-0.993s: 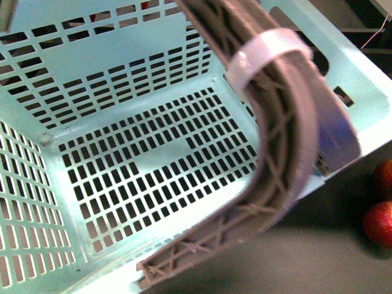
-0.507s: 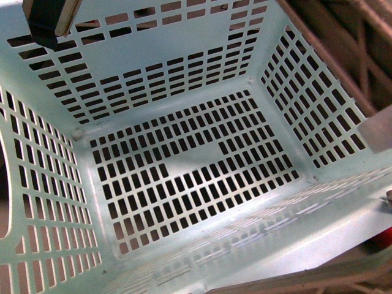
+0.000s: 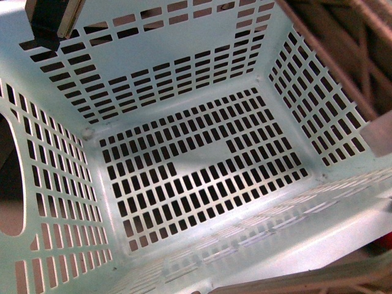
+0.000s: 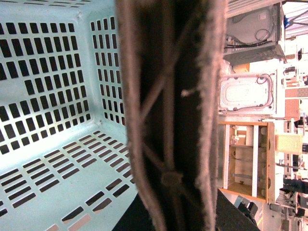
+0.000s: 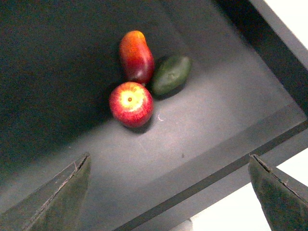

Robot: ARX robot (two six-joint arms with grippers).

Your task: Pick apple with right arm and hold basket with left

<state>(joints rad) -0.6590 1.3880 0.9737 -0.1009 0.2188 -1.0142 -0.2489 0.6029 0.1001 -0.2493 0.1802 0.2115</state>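
Basket (image 3: 184, 46) is tipped, mouth twd front cam, empty, prob. presented so fruit can be dropped in. Its brown handle is seen by its wall; clamped by left gripper or not can't be told. Right gripper (image 5: 169, 159) is spread wide above the apple (image 5: 131, 103), set in a dark grey tray against an oblong red fruit (image 5: 136, 57).

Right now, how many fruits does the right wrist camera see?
3: the apple, a long red-orange fruit next to it, and a green fruit beside that. Others may be hidden.
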